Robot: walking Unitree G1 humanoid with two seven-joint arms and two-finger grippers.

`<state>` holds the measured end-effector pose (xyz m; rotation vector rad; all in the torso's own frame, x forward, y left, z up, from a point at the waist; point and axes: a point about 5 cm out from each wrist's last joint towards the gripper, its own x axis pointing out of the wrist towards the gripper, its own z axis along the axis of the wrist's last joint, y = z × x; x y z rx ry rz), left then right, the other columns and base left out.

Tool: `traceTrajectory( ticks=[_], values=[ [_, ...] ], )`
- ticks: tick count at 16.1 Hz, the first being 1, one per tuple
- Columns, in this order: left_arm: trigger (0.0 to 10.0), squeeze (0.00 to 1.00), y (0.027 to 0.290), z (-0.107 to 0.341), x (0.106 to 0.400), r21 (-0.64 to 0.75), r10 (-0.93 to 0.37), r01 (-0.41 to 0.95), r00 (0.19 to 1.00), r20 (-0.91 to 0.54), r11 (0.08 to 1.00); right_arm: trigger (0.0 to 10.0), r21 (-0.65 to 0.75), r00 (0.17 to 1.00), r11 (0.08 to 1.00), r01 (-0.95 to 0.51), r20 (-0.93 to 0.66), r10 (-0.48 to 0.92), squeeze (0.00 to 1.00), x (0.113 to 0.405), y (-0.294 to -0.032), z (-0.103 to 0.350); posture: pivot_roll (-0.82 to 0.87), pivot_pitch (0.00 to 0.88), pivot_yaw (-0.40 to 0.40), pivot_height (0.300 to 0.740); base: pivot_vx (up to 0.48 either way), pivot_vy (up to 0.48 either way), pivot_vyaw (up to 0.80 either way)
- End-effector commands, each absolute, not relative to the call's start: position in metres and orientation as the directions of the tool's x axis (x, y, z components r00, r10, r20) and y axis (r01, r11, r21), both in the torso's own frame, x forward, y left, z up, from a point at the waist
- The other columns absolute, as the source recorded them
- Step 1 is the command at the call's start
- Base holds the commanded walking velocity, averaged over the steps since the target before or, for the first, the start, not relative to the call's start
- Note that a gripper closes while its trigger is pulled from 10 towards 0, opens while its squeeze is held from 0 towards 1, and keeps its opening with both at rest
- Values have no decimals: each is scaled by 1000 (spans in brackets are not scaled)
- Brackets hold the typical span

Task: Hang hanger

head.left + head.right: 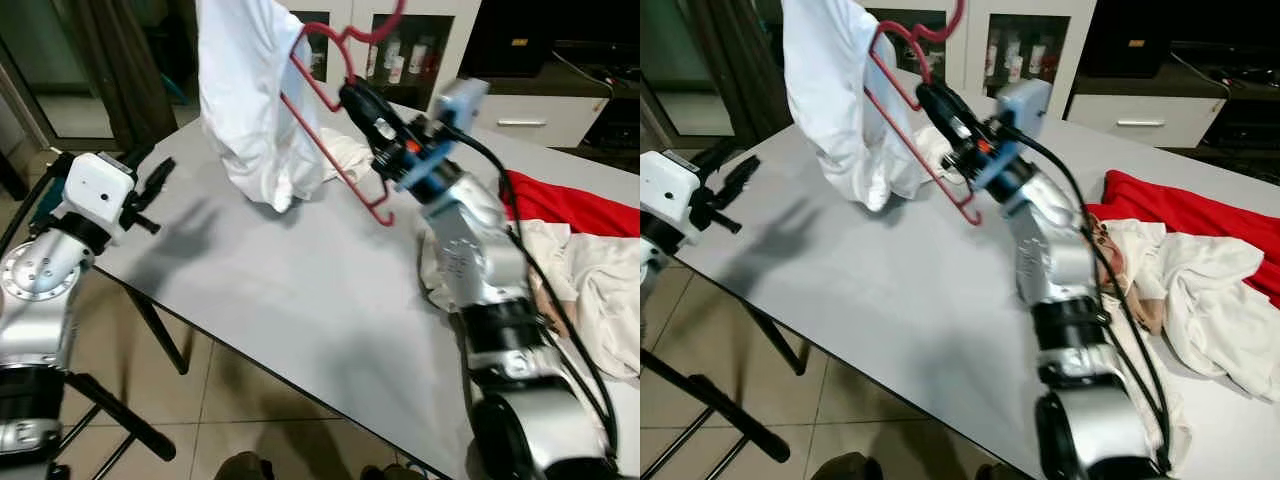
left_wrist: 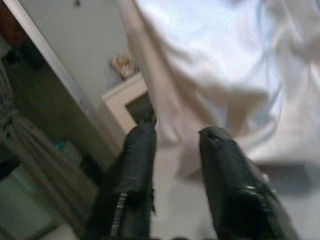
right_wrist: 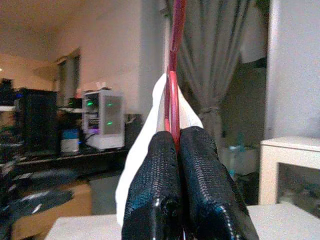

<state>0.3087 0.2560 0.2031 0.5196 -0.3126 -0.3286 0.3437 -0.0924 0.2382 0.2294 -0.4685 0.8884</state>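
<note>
Red hanger (image 1: 330, 110) pinched in right tool (image 1: 352, 97).

**Count of things in view**

One red hanger (image 1: 335, 110) is up over the table, and one white garment (image 1: 250, 90) hangs on it. There is one grey table (image 1: 300, 290). On it lie one red cloth (image 1: 575, 205) and one heap of white and cream cloth (image 1: 1185, 300); how many pieces make up that heap cannot be told. A further bit of white cloth (image 1: 345, 160) lies behind the hanger.

Two silver arms show, each with one gripper: the left gripper (image 1: 150, 190) and the right gripper (image 1: 360, 105), two black fingers apiece. One cabinet (image 1: 400, 45) with glass doors stands behind; several bottles (image 1: 405, 60) are in it, too blurred to count.
</note>
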Motion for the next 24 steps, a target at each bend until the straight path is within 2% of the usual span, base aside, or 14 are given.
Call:
traceTrajectory(
  ticks=[1, 6, 7, 9, 16, 24],
  values=[
    [10000, 1000, 247, 212, 310, 543, -456, 273, 859, 234, 794, 10000, -27, 490, 581, -814, 506, 710, 0, 337, -94, 246, 52, 0, 24, 740, 0, 0, 0],
    [10000, 1000, 245, 201, 308, 567, -493, 309, 846, 203, 764, 10000, -77, 411, 493, -867, 449, 793, 0, 322, -94, 238, 52, 0, 24, 740, 0, 0, 0],
    [10000, 0, 246, 192, 307, 554, -505, 349, 849, 156, 756, 10000, -85, 395, 474, -876, 436, 809, 0, 318, -94, 237, 51, 0, 28, 740, 0, 0, 0],
    [10000, 0, 247, 181, 308, 515, -487, 370, 866, 109, 773, 10000, -89, 373, 448, -889, 427, 824, 0, 313, -96, 239, 58, 0, 24, 740, 0, 0, 0],
    [10000, 0, 239, 175, 319, 369, -482, 413, 868, 118, 833, 10000, -114, 305, 380, -918, 407, 861, 0, 301, -88, 243, 50, 0, 22, 740, 0, 0, 0],
    [10000, 0, 236, 174, 322, 345, -493, 431, 863, 114, 834, 10000, -119, 299, 373, -920, 404, 865, 0, 299, -87, 243, 46, 0, 22, 740, 0, 0, 0]
  ],
)
